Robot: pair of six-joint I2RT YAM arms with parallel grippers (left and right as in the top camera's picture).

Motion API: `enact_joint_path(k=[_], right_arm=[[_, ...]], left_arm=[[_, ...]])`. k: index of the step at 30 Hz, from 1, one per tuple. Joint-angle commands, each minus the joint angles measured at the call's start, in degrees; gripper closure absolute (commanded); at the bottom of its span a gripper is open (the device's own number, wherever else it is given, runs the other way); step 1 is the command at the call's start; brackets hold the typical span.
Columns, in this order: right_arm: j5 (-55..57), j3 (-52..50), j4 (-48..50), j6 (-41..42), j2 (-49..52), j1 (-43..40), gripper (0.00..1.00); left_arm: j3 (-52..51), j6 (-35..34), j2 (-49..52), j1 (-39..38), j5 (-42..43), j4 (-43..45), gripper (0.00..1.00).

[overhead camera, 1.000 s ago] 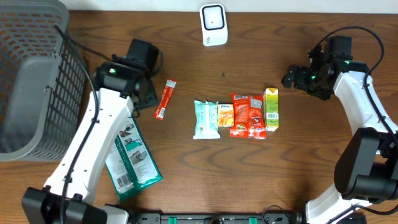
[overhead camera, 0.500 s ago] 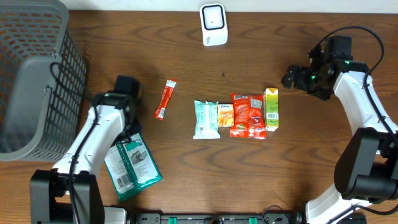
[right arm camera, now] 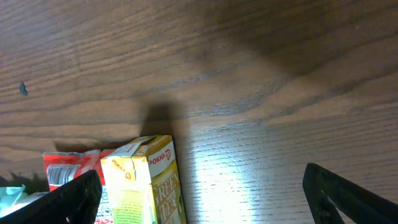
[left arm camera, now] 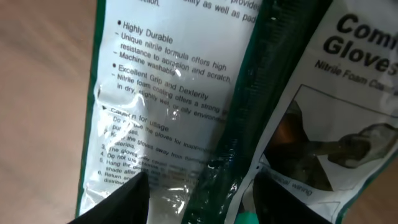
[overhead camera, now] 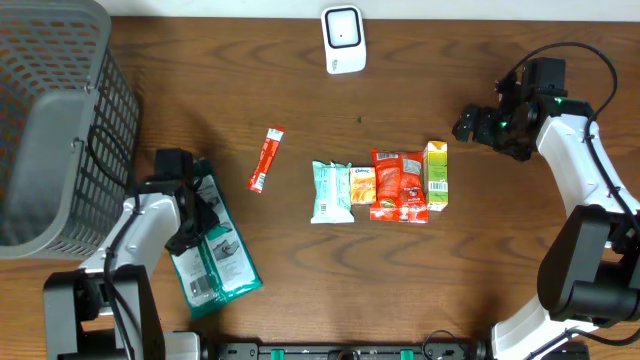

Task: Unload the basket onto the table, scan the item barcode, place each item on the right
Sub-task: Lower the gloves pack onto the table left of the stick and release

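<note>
Pulled back over a green-and-white plastic glove packet point(overhead camera: 215, 262) on the brown wooden table point(overhead camera: 330, 290), left pincer point(left arm camera: 199, 194) straddles it, grip unclear; right pincer point(right arm camera: 202, 188) gapes wide.

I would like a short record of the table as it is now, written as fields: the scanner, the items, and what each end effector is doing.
scanner: white scanner at the far side, centre
row: tissue pack, orange snack pack, red snack bag, juice carton, side by side
apart: red stick sachet, left of the row
left end effector: fingers apart over the glove pack
right end effector: open, empty, near the juice carton
basket: grey basket at the left
</note>
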Motion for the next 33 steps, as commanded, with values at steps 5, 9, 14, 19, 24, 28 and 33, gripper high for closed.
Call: enact_joint_path(k=[5, 9, 14, 19, 24, 28, 33], right_arm=[[0.3, -0.2, 0.0, -0.4, -1.6, -0.2, 0.01], [0.3, -0.2, 0.0, -0.4, -1.6, -0.2, 0.01], [0.3, -0.2, 0.0, -0.4, -1.6, -0.2, 0.01], [0.3, -0.2, 0.0, -0.4, -1.6, -0.2, 0.01], [0.3, -0.2, 0.0, -0.4, -1.6, -0.2, 0.01], [0.3, -0.2, 0.0, -0.4, -1.6, -0.2, 0.01], [0.3, -0.2, 0.0, -0.4, -1.6, -0.2, 0.01]], left_arm=[[-1.5, 1.0, 0.0, -3.5, 2.5, 9.2, 0.44], [-1.5, 1.0, 0.9, -5.9, 2.5, 12.0, 0.44], [-1.5, 2.6, 4.0, -10.7, 2.6, 15.4, 0.44], [-1.5, 5.6, 7.2, -14.9, 9.2, 19.7, 0.44], [-1.3, 7.1, 7.2, -17.5, 13.0, 21.8, 0.44], [-1.2, 8.0, 7.2, -18.3, 16.9, 21.8, 0.44], [-0.7, 8.8, 7.2, -18.3, 20.9, 21.8, 0.44]])
